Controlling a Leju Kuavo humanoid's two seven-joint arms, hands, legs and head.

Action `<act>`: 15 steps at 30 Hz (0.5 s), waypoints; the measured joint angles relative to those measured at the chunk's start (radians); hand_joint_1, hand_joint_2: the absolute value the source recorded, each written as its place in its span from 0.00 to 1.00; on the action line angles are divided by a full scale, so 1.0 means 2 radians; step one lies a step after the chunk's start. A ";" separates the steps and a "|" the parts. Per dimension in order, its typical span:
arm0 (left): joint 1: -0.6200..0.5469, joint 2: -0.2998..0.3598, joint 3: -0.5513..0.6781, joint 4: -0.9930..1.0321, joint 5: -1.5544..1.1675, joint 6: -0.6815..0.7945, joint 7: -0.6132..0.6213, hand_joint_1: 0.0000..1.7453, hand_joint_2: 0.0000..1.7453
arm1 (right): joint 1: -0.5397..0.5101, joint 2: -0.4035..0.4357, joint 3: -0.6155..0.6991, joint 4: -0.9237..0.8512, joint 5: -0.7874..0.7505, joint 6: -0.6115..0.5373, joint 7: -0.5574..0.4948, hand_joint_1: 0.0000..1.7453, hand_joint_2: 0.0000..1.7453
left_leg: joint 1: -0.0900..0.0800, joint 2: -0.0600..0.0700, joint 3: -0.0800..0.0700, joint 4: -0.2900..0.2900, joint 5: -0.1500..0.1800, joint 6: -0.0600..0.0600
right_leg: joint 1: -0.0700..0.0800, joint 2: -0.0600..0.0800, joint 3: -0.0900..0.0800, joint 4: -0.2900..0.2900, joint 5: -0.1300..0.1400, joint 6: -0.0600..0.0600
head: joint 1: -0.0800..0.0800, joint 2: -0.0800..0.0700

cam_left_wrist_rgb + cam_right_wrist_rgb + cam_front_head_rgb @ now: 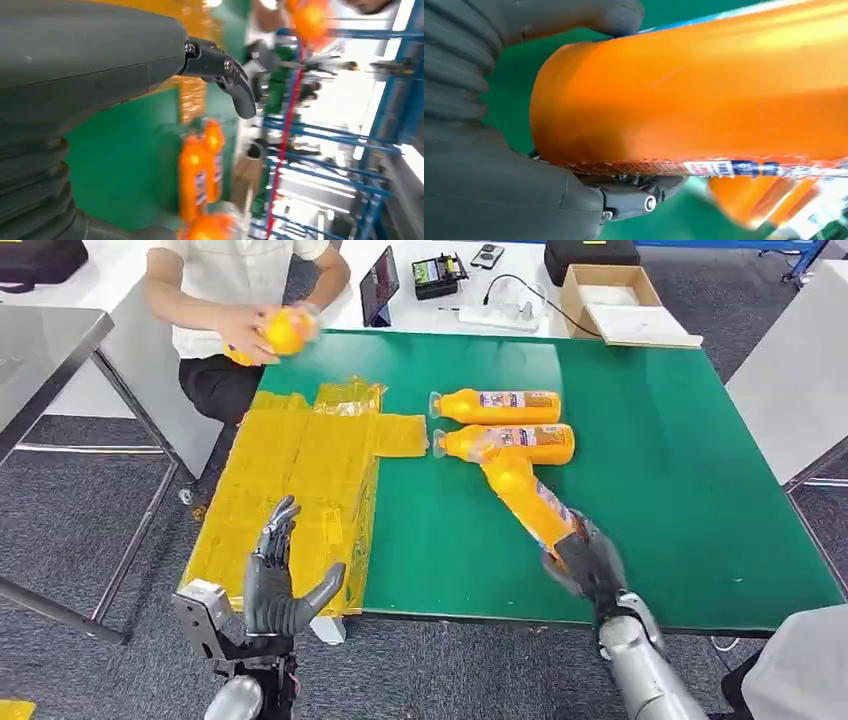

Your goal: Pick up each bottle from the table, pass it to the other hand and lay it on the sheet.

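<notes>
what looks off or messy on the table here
The yellow sheet is crumpled, with a torn-looking flap jutting toward the two lying bottles. A person holds another bottle at the far edge. Nothing is spilled.

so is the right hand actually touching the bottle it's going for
Touching. In the right wrist view the right hand wraps the orange bottle, thumb above, fingers below, pressed against it.

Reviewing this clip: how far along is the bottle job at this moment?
No bottle lies on the yellow sheet yet. In hand: the right hand grips one orange bottle by its base, while the left hand waits open over the sheet. Left: the handover, plus two bottles on the green table. A person holds another.
</notes>
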 measured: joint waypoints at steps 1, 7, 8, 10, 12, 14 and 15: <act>0.004 0.000 -0.001 0.000 0.008 -0.002 0.003 0.00 1.00 | 0.017 0.006 0.008 -0.032 -0.017 0.002 0.006 1.00 1.00 | 0.000 0.000 -0.001 0.000 0.000 0.000 | 0.000 0.000 -0.001 0.000 0.000 0.000 | 0.000 0.000; 0.013 0.000 -0.008 0.000 0.025 -0.004 0.011 0.00 1.00 | 0.069 0.016 0.039 -0.128 -0.046 0.003 0.014 1.00 1.00 | 0.000 -0.001 -0.003 0.000 0.000 0.000 | -0.001 -0.001 -0.003 0.000 0.000 0.000 | 0.000 0.000; 0.013 0.000 -0.009 0.000 0.033 -0.005 0.014 0.00 1.00 | 0.073 0.017 0.042 -0.137 -0.051 0.002 0.009 1.00 1.00 | 0.000 -0.001 -0.003 0.000 0.000 0.000 | -0.001 -0.001 -0.003 0.000 0.000 0.000 | 0.000 0.000; 0.016 -0.001 -0.010 0.000 0.042 -0.005 0.017 0.00 1.00 | 0.083 0.019 0.049 -0.163 -0.059 0.001 0.006 1.00 1.00 | -0.001 -0.001 -0.003 0.000 0.000 0.000 | -0.001 -0.001 -0.003 0.000 0.000 0.000 | 0.000 0.000; 0.016 -0.001 -0.014 0.001 0.045 -0.008 0.019 0.00 1.00 | 0.090 0.025 0.061 -0.186 -0.063 0.001 0.010 1.00 1.00 | -0.001 -0.001 -0.004 0.000 0.000 0.000 | -0.001 -0.001 -0.004 0.000 0.000 0.000 | 0.000 0.000; 0.012 -0.001 -0.022 0.003 0.050 -0.020 0.019 0.00 1.00 | 0.090 0.031 0.079 -0.201 -0.067 0.004 0.012 1.00 1.00 | -0.001 -0.001 -0.004 0.000 0.000 0.000 | -0.001 -0.001 -0.004 0.000 0.000 0.000 | 0.000 0.000; 0.009 -0.001 -0.026 0.006 0.050 -0.028 0.019 0.00 1.00 | 0.088 0.034 0.089 -0.204 -0.072 0.008 0.013 1.00 1.00 | -0.001 0.000 -0.004 0.000 0.000 0.000 | -0.001 -0.001 -0.004 0.000 0.000 0.000 | 0.000 0.000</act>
